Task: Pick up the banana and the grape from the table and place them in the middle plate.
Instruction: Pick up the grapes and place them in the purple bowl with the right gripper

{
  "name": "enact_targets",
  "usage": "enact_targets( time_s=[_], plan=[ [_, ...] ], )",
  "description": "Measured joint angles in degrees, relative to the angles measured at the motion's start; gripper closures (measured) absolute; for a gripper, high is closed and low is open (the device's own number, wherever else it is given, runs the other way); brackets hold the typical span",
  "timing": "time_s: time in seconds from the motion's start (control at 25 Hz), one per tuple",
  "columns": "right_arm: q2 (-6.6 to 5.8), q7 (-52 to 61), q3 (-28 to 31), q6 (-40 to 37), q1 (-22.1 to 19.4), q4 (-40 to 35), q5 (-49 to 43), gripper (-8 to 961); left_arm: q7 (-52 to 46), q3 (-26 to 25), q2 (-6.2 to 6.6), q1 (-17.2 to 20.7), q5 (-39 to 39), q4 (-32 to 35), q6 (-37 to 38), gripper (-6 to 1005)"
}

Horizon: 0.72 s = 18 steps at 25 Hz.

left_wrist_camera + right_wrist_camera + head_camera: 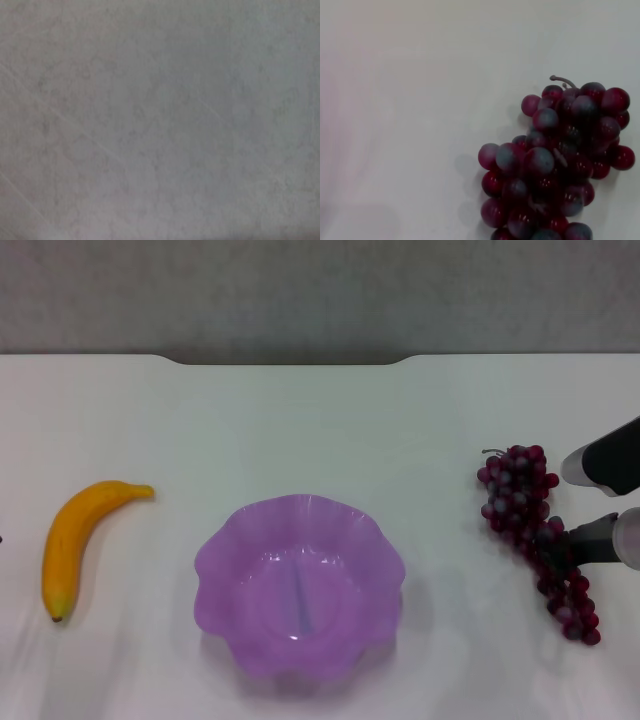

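Note:
The grape bunch lies on the white table at the right, stem toward the far side. It also fills the lower right of the right wrist view. My right gripper comes in from the right edge, closed on the grapes, with one finger beside the upper part of the bunch and the other finger against its middle. The banana lies at the left of the table, dark tip toward me. The purple middle plate with a wavy rim stands between them and holds nothing. My left gripper is out of view; the left wrist view shows only a plain grey surface.
The table's far edge has a dark notch at the middle. A grey wall stands behind it. Bare tabletop lies between the plate and each fruit.

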Motion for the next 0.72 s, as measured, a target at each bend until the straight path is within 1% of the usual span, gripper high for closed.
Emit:
enact_targets(
  time_s=[0.24, 0.4, 0.56, 0.72],
  plan=[
    [0.10, 0.1, 0.0, -1.4, -0.1, -0.2, 0.0, 719, 0.0, 0.0, 0.00, 0.0, 0.0, 0.0, 0.0, 83],
    [0.34, 0.2, -0.9, -3.7, -1.3, -1.4, 0.1, 725, 0.0, 0.0, 0.00, 0.1, 0.0, 0.0, 0.0, 83],
    [0.52, 0.2, -2.1, -6.5, -3.9, -5.7, 0.7, 725, 0.0, 0.0, 0.00, 0.1, -0.1, 0.0, -0.1, 83],
    [0.29, 0.0, -4.9, -10.4, -7.6, -11.2, 4.9, 725, 0.0, 0.0, 0.01, 0.2, -0.1, 0.0, -0.2, 83]
  ],
)
